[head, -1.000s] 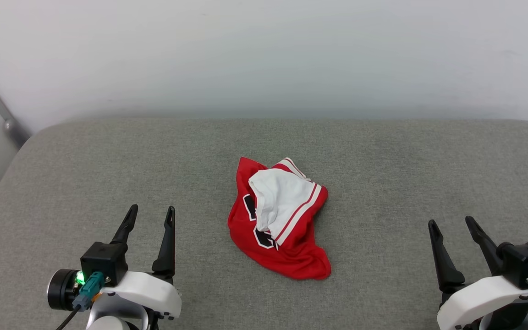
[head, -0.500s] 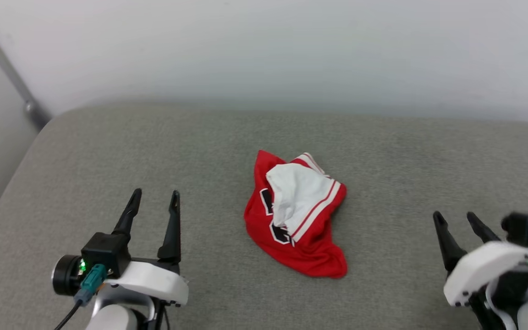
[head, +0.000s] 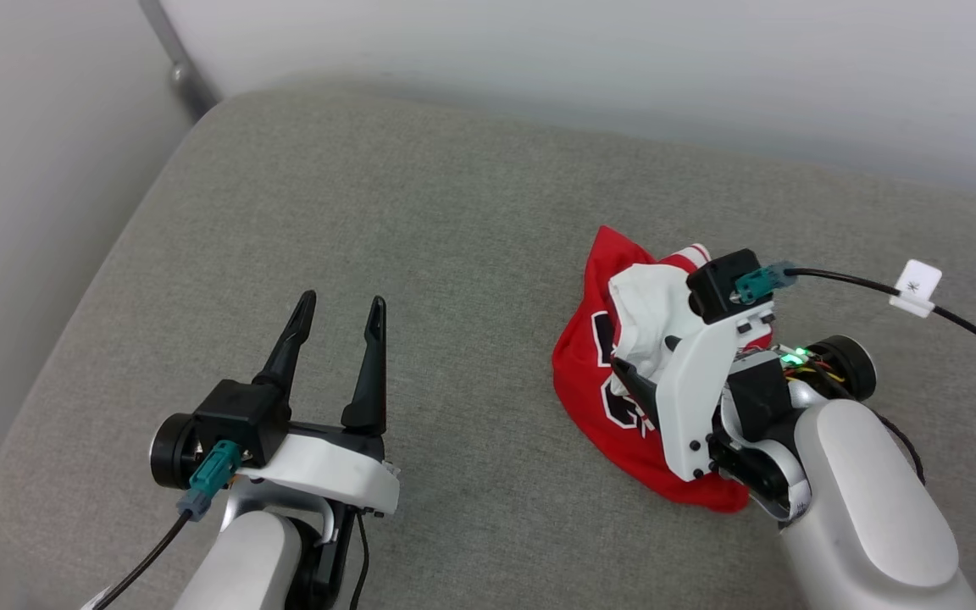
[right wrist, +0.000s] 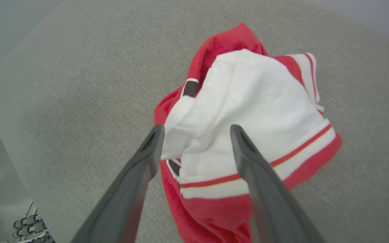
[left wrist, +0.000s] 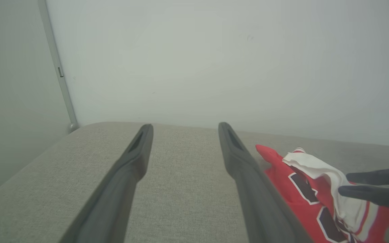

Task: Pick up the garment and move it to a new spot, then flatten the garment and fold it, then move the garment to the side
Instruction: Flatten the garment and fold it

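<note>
The garment [head: 594,377] lies crumpled on the grey cushion, red with a white sleeve on top and black white-edged lettering showing. My right gripper [head: 646,359] hangs open directly over the heap, pointing down at it. In the right wrist view its fingers [right wrist: 197,128] straddle the white sleeve fold of the garment [right wrist: 248,98]; whether they touch the cloth I cannot tell. My left gripper [head: 342,300] stands open and empty to the left of the garment. In the left wrist view it [left wrist: 185,125] points at the wall, with the garment [left wrist: 299,182] to its right.
The grey cushion [head: 420,220] ends in a rounded edge at the left and far side, with a pale wall behind. A metal pole [head: 174,63] runs up the far left corner. A black cable with a white tag [head: 917,286] trails from my right wrist.
The head view has shifted, so the whole scene sits differently in frame. My right arm has swung in from the right and now hangs over the garment. The left gripper has shifted and turned slightly.
</note>
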Motion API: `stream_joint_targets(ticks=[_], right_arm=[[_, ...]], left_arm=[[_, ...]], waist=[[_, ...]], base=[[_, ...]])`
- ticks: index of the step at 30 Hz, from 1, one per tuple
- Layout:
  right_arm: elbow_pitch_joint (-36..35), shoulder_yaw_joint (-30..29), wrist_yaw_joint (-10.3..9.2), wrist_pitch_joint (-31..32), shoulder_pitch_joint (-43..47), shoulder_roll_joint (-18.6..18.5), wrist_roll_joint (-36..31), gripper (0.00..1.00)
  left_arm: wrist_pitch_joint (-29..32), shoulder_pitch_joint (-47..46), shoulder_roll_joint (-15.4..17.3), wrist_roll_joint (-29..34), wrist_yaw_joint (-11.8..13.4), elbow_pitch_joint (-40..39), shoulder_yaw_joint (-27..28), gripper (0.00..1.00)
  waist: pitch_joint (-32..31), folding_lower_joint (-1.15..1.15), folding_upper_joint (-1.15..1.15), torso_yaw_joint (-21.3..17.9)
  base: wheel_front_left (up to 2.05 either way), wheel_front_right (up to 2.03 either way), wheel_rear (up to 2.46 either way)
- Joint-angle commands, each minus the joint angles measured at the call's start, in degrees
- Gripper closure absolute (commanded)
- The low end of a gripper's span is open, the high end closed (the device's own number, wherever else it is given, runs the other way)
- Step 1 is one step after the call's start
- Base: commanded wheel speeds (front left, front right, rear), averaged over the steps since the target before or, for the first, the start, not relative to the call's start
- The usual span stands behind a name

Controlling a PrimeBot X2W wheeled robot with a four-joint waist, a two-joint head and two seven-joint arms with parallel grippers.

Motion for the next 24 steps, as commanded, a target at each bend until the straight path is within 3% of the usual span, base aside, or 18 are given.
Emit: stream_joint_targets(ticks=[1,6,7,8,9,18,24], right_arm=[[1.3,0.7,-0.04,1.1,-1.4,-0.9,0.0,0.00],[5.6,1.9,-0.04,2.1,-3.5,-1.7,-0.3,0.00],[6.3,2.1,-0.04,1.9,-4.0,-1.8,-0.3,0.13],[6.8,2.3,-0.04,1.7,-4.5,-1.7,-0.2,0.68],[7.3,2.3,-0.04,1.2,-4.8,-1.7,0.2,1.00],[5.1,1.9,-0.04,-2.9,-6.1,-2.7,1.3,1.00],[-0.9,-5.2,-0.04,-4.9,-0.4,-3.7,1.6,1.00]], left_arm=[[-0.4,-0.7,-0.5,0.6,-0.5,-0.1,0.4,0.00],[-0.3,-0.4,-1.9,1.7,-1.5,0.2,2.1,0.00],[-0.4,-0.2,-2.1,2.1,-1.8,0.2,2.5,0.00],[-0.4,0.0,-2.4,2.3,-1.9,0.2,2.9,0.00],[-0.4,0.2,-2.6,2.6,-2.1,0.3,3.3,0.00],[-0.3,1.4,-2.9,4.5,-3.6,0.9,5.6,0.00],[-0.3,2.6,-2.8,5.5,-4.2,0.9,6.8,0.00]], waist=[[1.8,-0.01,0.00,1.9],[2.7,-0.01,0.00,2.4],[2.9,-0.01,0.00,2.2],[3.0,-0.01,0.00,2.0],[3.0,-0.01,0.00,1.7],[1.7,-0.01,0.00,-1.9],[0.1,-0.01,0.00,-6.0]], base=[[0.00,0.00,0.00],[0.00,0.00,0.00],[0.00,0.00,0.00],[0.00,0.00,0.00],[0.00,0.00,0.00],[0.00,0.00,0.00],[0.00,0.00,0.00]])
